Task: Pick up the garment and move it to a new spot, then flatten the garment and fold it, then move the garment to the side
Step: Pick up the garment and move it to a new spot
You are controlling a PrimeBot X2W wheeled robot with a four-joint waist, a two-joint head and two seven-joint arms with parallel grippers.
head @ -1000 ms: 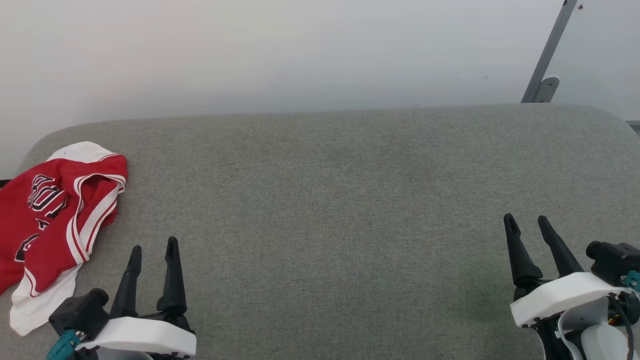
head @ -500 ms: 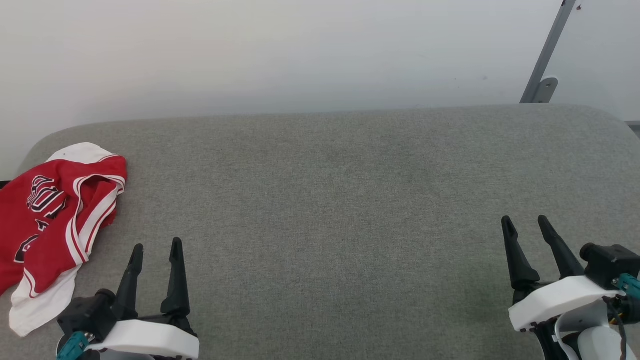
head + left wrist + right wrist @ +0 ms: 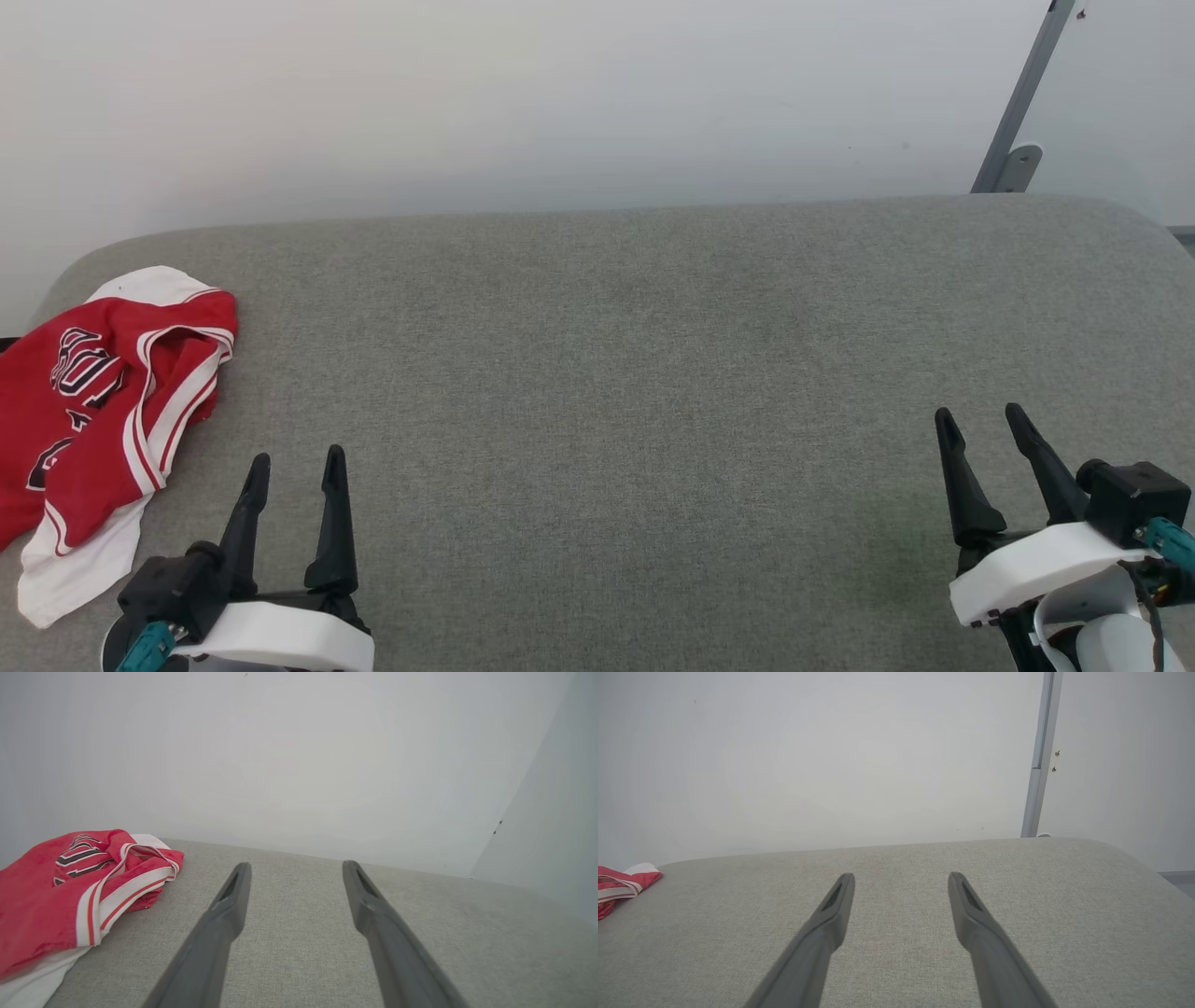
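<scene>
Noted: the red jersey-style shirt [image 3: 103,392], sleeveless with white striped trim, lies crumpled at the left end of the grey fabric-covered surface [image 3: 607,373], touching neither arm. Both the left gripper [image 3: 297,455] and the right gripper [image 3: 980,411] hover with jaws spread, holding nothing. Risks as I judge them: a pinch on one loose layer would drag the heap unevenly, and cloth near the edge may slide off.
</scene>
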